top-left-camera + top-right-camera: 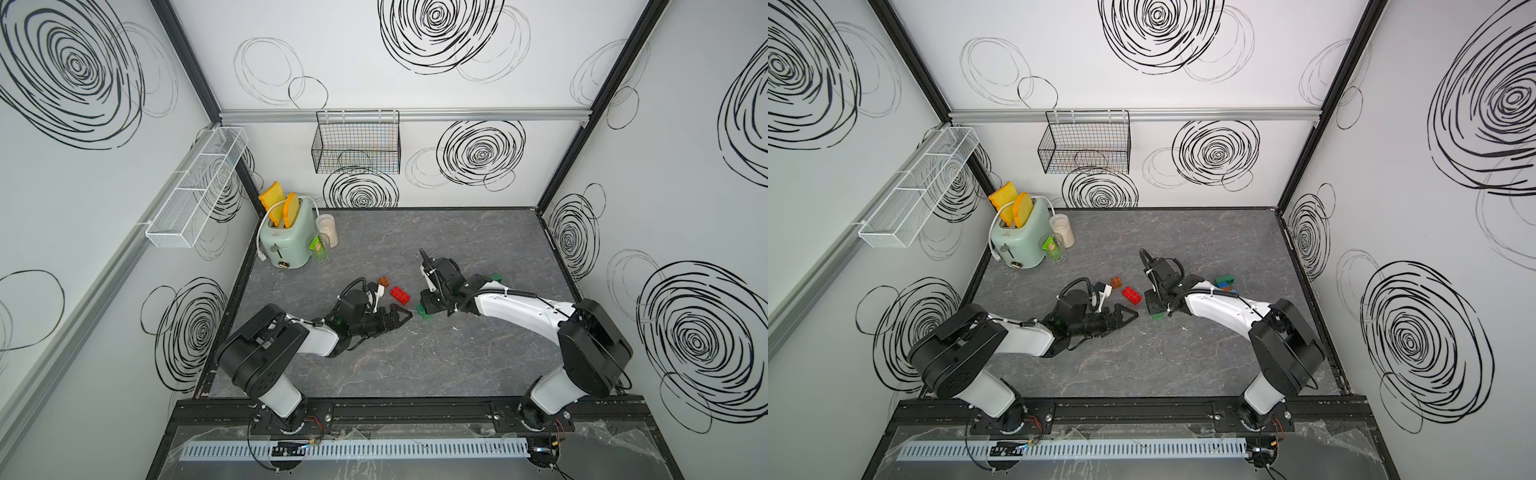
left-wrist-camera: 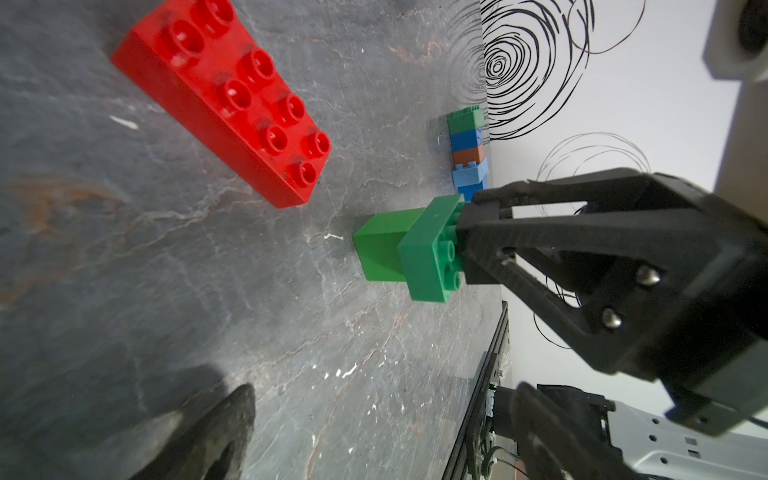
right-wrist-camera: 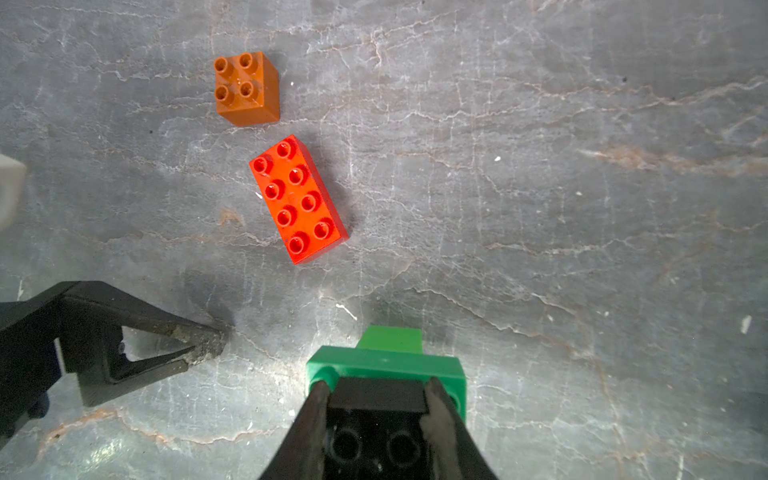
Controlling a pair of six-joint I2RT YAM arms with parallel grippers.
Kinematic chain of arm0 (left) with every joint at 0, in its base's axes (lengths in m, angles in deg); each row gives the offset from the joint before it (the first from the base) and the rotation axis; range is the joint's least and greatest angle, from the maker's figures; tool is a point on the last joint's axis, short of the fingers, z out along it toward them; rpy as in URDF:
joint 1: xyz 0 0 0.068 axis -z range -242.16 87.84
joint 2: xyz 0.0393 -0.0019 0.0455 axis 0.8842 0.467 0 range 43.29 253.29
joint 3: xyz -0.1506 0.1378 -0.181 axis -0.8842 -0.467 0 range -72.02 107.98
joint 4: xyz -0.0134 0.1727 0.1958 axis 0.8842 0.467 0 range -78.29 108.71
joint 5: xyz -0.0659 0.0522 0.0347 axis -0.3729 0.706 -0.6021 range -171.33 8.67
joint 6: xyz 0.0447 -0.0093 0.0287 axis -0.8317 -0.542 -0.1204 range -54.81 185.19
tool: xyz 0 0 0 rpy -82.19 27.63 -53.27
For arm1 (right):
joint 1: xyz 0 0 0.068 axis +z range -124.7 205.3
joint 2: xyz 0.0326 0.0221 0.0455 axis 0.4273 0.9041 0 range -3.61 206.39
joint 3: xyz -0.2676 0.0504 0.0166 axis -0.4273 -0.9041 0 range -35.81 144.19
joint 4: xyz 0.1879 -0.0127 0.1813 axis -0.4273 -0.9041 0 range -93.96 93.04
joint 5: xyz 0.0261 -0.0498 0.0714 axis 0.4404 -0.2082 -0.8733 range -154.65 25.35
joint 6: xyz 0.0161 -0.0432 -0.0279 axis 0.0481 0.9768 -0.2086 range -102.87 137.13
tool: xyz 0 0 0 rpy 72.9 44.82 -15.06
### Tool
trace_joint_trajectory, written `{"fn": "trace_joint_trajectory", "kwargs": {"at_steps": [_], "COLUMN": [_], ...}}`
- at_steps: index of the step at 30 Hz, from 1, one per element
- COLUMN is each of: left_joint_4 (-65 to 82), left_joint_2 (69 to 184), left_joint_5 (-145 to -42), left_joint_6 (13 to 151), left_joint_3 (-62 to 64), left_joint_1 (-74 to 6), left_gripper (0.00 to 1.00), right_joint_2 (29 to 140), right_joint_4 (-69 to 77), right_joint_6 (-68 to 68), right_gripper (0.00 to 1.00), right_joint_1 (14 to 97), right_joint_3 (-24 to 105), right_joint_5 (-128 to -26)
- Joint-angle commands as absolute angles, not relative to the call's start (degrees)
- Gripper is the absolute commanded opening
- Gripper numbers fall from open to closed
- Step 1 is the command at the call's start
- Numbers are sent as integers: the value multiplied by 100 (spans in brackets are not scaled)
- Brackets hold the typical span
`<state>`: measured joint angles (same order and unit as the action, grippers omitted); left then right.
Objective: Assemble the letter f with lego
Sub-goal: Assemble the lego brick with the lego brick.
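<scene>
My right gripper [image 3: 377, 392] is shut on a black lego brick [image 3: 378, 395], which sits on top of a green oblong brick [image 3: 386, 365] [image 2: 428, 253]. That oblong rests on a green square brick [image 2: 378, 249] standing on the table. In both top views the green pair [image 1: 424, 313] [image 1: 1157, 316] shows under the right gripper [image 1: 430, 303]. My left gripper [image 1: 405, 318] [image 2: 386, 392] is open and empty, turned on its side, just left of the green pair. A red oblong brick [image 1: 400, 294] [image 3: 297, 199] and an orange square brick [image 1: 383, 281] [image 3: 245, 87] lie beyond it.
A joined row of green, blue, orange and light blue bricks [image 1: 1225, 283] [image 2: 467, 153] lies behind the right arm, near the right wall. A mint toaster [image 1: 286, 239] with toast, a jar [image 1: 327, 230] and a glass [image 1: 320, 249] stand at the back left corner.
</scene>
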<state>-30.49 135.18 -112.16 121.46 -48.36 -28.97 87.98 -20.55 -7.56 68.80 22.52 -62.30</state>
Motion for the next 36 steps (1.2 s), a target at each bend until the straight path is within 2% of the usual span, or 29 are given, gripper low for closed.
{"fn": "trace_joint_trajectory", "kwargs": {"at_steps": [1,15,36], "left_joint_4": [-3434,-3444,-3426], "left_joint_2": [13566,13618,13646], "left_joint_5": [-11279,-11297,-11305], "left_joint_6": [12224,12227,12221], "left_joint_3": [-4891,-4907,-4889], "left_joint_1": [-2946,-2955,-2955], "left_gripper": [98,98,98], "right_joint_2": [9271,9238,9150], "right_joint_4": [-3613,-3617,-3709], "right_joint_6": [-734,-897,-782], "right_gripper": [33,35,40], "right_joint_1": [6915,7176,7127], "right_joint_3": [1953,2042,2448], "right_joint_5": [-6615,-6259,-6004]}}
